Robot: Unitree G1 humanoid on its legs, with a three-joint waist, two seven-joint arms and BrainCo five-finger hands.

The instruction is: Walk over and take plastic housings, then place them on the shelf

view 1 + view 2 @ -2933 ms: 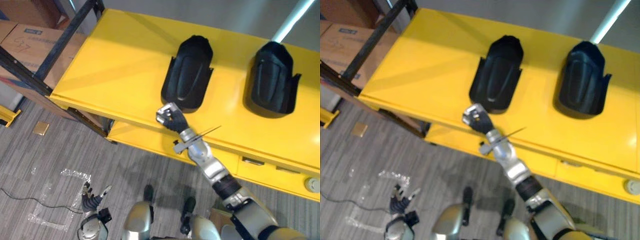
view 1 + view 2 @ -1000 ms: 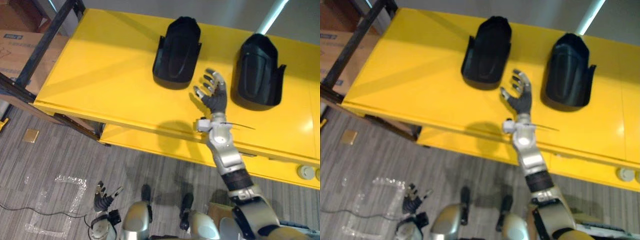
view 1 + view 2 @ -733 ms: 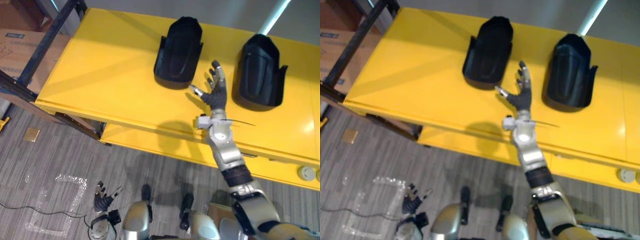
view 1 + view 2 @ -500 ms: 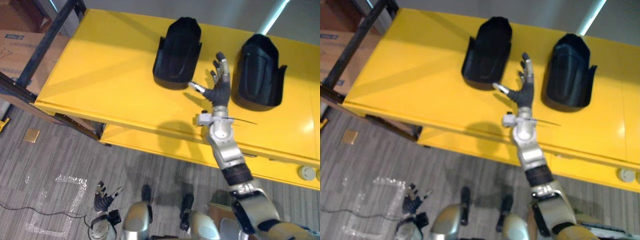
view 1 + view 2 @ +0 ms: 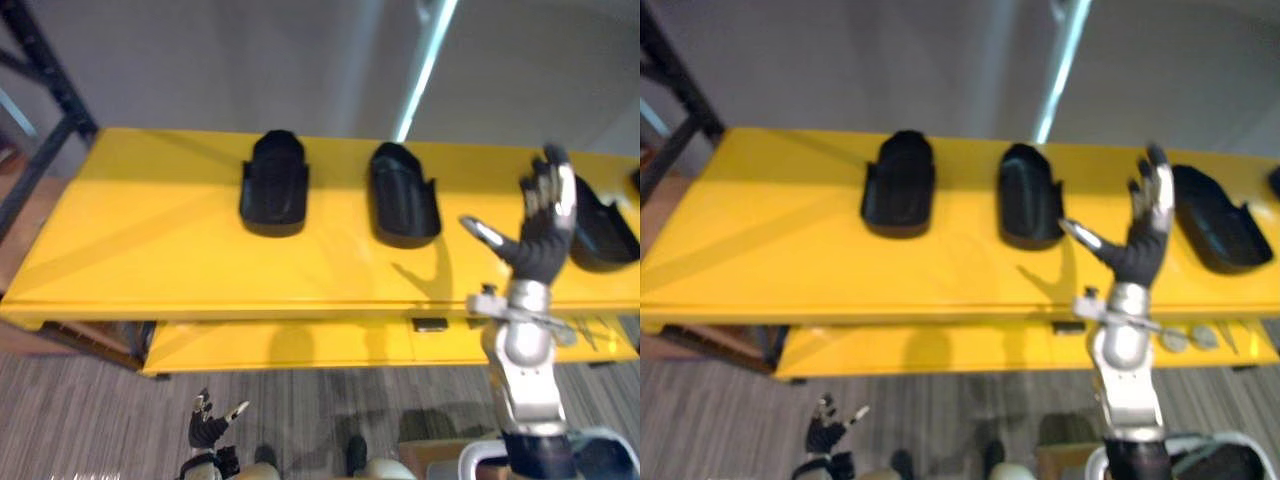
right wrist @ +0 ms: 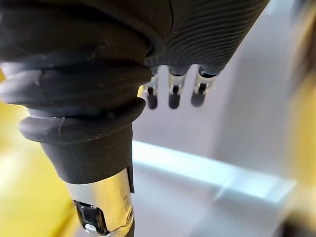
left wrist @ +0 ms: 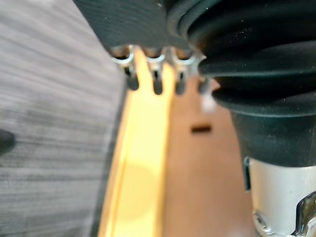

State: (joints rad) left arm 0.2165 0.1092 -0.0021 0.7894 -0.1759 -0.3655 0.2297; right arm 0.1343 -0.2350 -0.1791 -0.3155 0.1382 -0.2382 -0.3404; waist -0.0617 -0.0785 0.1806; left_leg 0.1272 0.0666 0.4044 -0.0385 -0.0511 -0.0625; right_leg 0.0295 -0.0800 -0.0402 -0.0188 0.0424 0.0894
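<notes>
Step in hand: the reach to take a housing. Nothing is grasped yet.

At least 4 black plastic housings lie in a row on the yellow worktop (image 5: 150, 250): left housing (image 5: 899, 183), middle housing (image 5: 1030, 195), right housing (image 5: 1210, 228), and one cut off at the right edge. The first 3 lie flat and well apart from each other.

The right hand (image 5: 1137, 255) is raised over the front part of the worktop, between the middle and right housings. Its fingers are straight and spread, its thumb is out toward the middle housing, and it holds nothing. It looks clear of both housings, nearer the right one. In the left eye view its fingers overlap that housing's edge, but contact can't be confirmed.

The left hand (image 5: 208, 428) is held well above the floor in front of the worktop, fingers spread, empty and idle.

Next move, as I judge it: bring the right hand down and across onto 1 housing, probably the right one, close the fingers over its rim, then lift. The smooth curved shell could slip.
</notes>
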